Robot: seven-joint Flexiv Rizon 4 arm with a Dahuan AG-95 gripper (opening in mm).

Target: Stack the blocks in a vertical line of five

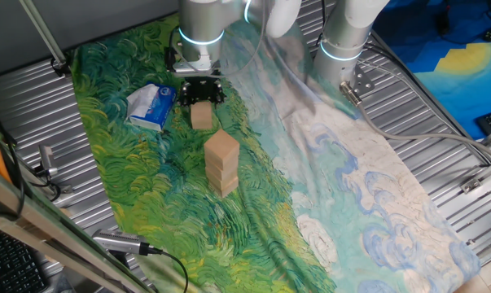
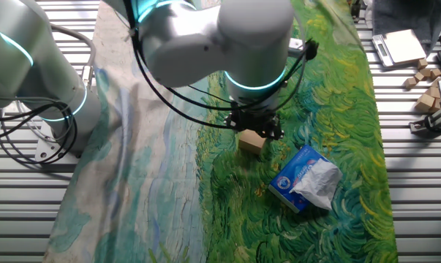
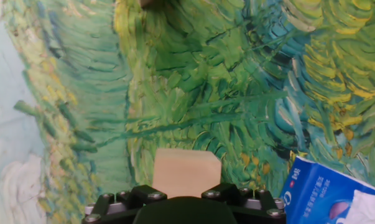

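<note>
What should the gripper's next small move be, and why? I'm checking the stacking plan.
Probably close on the loose block and lift it: the gripper sits right over it, the block shows between its fingers in the hand view, and the stack stands nearby, short of five.

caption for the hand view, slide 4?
Gripper over a single tan wooden cube on the green painted cloth, blue-and-white soft packet at lower right.
</note>
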